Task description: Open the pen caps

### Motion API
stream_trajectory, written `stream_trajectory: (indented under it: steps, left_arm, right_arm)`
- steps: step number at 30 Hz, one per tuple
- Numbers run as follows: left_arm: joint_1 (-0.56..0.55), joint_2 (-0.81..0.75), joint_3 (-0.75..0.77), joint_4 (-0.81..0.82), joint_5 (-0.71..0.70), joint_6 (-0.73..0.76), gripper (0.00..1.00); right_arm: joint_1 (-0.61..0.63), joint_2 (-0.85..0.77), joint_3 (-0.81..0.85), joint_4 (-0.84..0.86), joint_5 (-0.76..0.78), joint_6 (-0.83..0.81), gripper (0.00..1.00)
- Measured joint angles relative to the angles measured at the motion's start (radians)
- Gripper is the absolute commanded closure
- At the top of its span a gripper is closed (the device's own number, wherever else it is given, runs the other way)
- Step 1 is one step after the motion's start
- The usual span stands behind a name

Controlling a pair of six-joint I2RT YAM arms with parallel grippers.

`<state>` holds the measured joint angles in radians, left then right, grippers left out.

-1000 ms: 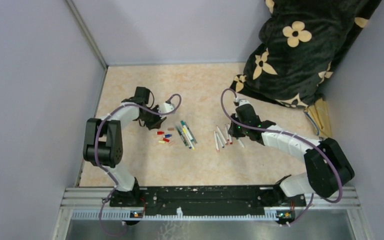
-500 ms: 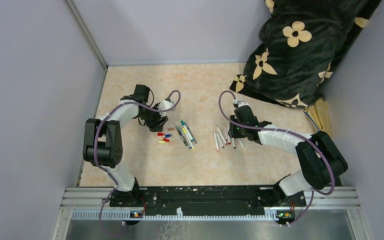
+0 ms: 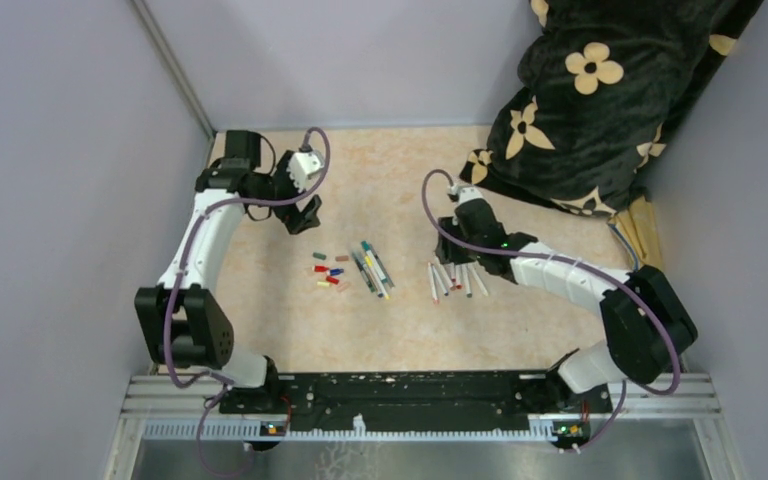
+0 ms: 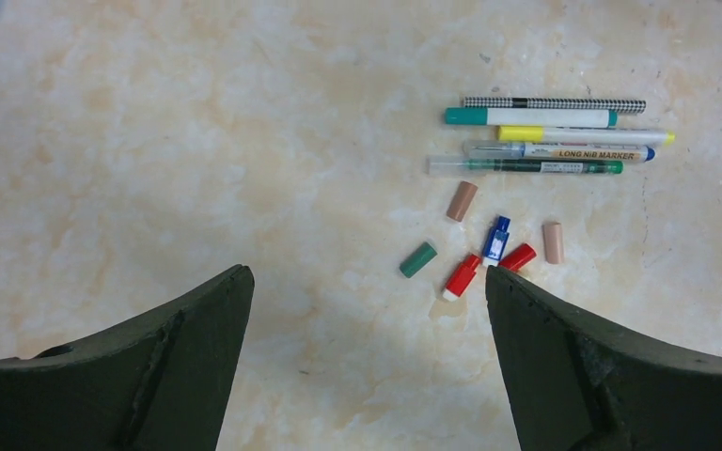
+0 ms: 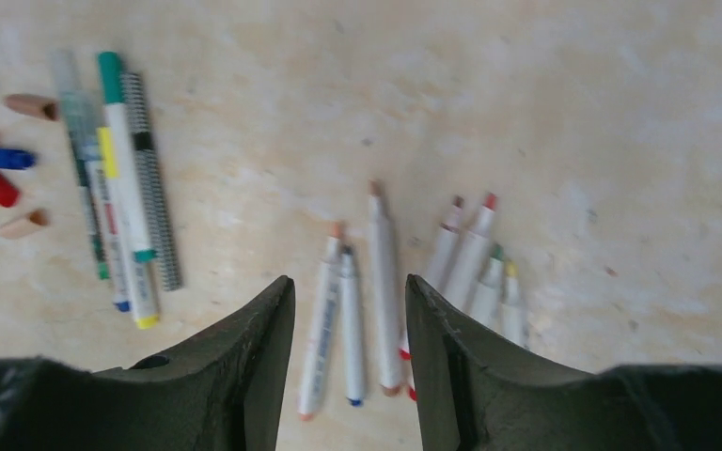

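Several loose pen caps (image 4: 463, 275) in red, blue, green and tan lie scattered on the marbled table, seen as a small cluster (image 3: 328, 272) from above. Beside them is a row of capped pens (image 4: 545, 136). My left gripper (image 4: 368, 272) hangs wide open above the table, short of the caps, with nothing in it; from above it (image 3: 298, 217) sits up and left of them. Several white uncapped pens (image 5: 384, 282) lie fanned out under my right gripper (image 5: 349, 280), which is open with nothing gripped. It (image 3: 457, 252) hovers at their far ends.
A dark floral blanket (image 3: 600, 100) is heaped at the back right corner. Grey walls (image 3: 70, 150) close in the left, back and right sides. A metal rail (image 3: 410, 392) with the arm bases runs along the near edge.
My left arm lifted and swung back and left away from the caps, its jaws opening wide. My right gripper opened and shifted slightly up and left over the white pens.
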<state>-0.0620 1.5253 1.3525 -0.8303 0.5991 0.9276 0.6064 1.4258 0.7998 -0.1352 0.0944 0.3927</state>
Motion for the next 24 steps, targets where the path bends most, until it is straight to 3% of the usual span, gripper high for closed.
stream_trajectory:
  steps: [5, 12, 24]
  left_arm:
    - [0.061, -0.107, 0.005, 0.011, 0.02, -0.051, 0.01]
    - [0.156, -0.262, -0.101, 0.151, 0.008, -0.143, 0.01]
    - [0.161, -0.256, -0.126, 0.127, 0.096, -0.146, 0.01]
  right_arm:
    - [0.131, 0.138, 0.168, 0.016, 0.002, -0.027, 0.61]
    - [0.248, 0.351, 0.305, 0.016, -0.005, -0.064, 0.74]
    - [0.29, 0.451, 0.335, 0.019, -0.01, -0.076, 0.73]
